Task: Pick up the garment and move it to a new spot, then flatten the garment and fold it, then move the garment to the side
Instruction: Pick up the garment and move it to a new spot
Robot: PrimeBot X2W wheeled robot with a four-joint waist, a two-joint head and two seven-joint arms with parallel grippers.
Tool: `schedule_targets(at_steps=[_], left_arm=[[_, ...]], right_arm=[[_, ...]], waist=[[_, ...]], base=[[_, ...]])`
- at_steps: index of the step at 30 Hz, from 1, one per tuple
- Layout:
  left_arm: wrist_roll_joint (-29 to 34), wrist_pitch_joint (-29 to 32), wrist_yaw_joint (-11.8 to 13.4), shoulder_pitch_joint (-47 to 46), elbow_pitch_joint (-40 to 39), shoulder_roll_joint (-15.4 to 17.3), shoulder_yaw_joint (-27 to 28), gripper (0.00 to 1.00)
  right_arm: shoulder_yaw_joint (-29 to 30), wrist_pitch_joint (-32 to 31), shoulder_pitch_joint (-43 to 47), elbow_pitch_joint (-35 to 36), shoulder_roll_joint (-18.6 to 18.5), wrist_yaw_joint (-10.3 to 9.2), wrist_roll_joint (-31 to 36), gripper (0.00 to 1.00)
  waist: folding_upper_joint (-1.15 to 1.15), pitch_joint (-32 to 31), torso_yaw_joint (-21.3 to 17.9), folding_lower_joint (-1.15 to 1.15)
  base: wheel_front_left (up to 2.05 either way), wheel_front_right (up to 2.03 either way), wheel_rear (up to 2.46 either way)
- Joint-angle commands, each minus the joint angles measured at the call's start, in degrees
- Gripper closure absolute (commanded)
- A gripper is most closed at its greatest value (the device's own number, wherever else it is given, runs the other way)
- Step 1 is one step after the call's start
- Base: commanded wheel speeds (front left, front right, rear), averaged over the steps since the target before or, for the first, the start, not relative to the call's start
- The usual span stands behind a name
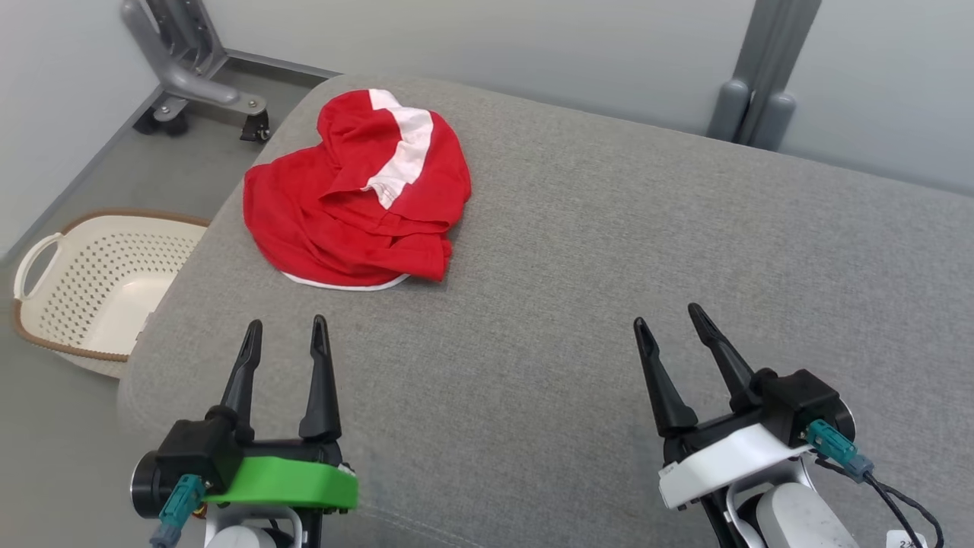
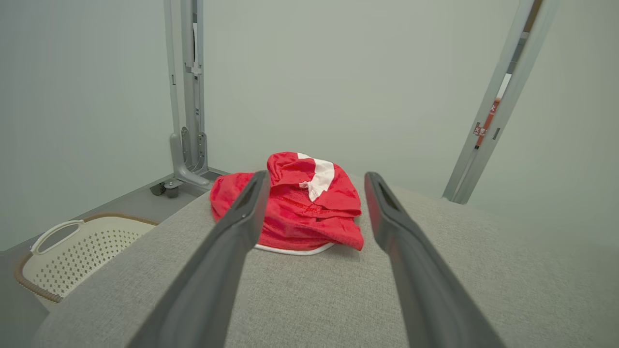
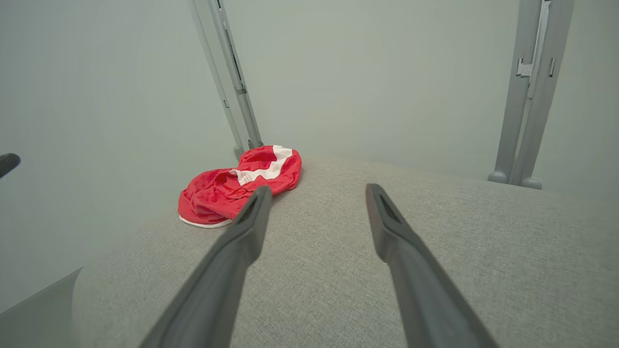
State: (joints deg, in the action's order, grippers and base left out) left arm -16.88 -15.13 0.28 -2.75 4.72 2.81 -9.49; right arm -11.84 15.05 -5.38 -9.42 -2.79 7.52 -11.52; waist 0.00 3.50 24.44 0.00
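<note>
A crumpled red garment [image 1: 354,194] with a white band lies at the 11 o'clock corner of a grey upholstered surface [image 1: 578,304], well apart from both grippers. The left gripper [image 1: 287,323], at 7 o'clock, and the right gripper [image 1: 666,316], at 5 o'clock, hover with fingers spread, grasping nothing. A perforated cream basket [image 1: 99,281] sits on the floor at 9 o'clock.

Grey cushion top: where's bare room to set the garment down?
Bare: everything right of the red garment, and the strip between it and the left gripper and right gripper, both open. Crowded: the far-left corner, where the garment lies.
</note>
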Motion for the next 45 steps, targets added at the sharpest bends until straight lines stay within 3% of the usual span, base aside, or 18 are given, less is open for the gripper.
schedule_targets(at_steps=[1, 11, 15, 21, 25, 31, 37, 45], left_arm=[[0.5, 0.0, -0.1, 0.9, -0.2, 0.2, 0.2, 0.00], [0.1, 0.0, 0.5, 0.5, -1.2, 0.2, 1.3, 0.00], [0.0, 0.0, 0.6, -2.0, -1.8, 0.2, 2.3, 0.00], [2.0, 0.0, -0.7, -8.0, 0.3, 0.2, 5.1, 0.00], [4.0, 0.0, -2.1, -14.5, 5.0, 0.4, 6.6, 0.00], [6.8, 1.4, -4.9, -26.8, 16.1, 4.1, 4.9, 0.00], [8.0, 10.9, -6.3, -39.8, 28.1, 8.2, 2.5, 0.00], [6.5, 20.6, -7.3, -51.8, 41.9, 11.6, 0.8, 0.00]], right_arm=[[-0.1, 0.2, 0.6, -0.1, -0.2, -0.06, -0.6, 0.00], [-0.4, 0.2, -0.7, 0.1, -0.2, -0.06, 0.2, 0.00], [0.0, 0.2, -1.6, 1.0, -0.2, -0.06, 1.9, 0.00], [1.8, 0.2, -3.5, 3.5, -3.0, -0.06, 3.9, 0.00], [3.1, 0.2, -5.3, 5.4, -5.8, -0.06, 4.7, 0.00], [2.9, -0.7, -8.7, 8.6, -10.1, -0.06, 5.8, 0.00], [4.1, -2.3, -10.5, 13.0, -13.1, -0.06, 5.8, 0.00], [5.1, -2.8, -10.8, 16.8, -13.3, -0.06, 5.2, 0.00]], waist=[[0.00, -0.6, 2.2, 0.00], [0.00, 1.1, 0.8, 0.00], [0.00, 4.0, -0.6, 0.00], [0.00, 10.4, -2.4, 0.00], [0.00, 15.1, -3.4, 0.00], [0.00, 21.9, -6.0, 0.00], [0.00, 26.8, -7.7, 0.00], [0.00, 30.3, -10.4, 0.00]], base=[[0.00, 0.00, 0.00], [0.00, 0.00, 0.00], [0.00, 0.00, 0.00], [0.00, 0.00, 0.00], [0.00, 0.00, 0.00], [0.00, 0.00, 0.00], [0.00, 0.00, 0.00], [0.00, 0.00, 0.00]])
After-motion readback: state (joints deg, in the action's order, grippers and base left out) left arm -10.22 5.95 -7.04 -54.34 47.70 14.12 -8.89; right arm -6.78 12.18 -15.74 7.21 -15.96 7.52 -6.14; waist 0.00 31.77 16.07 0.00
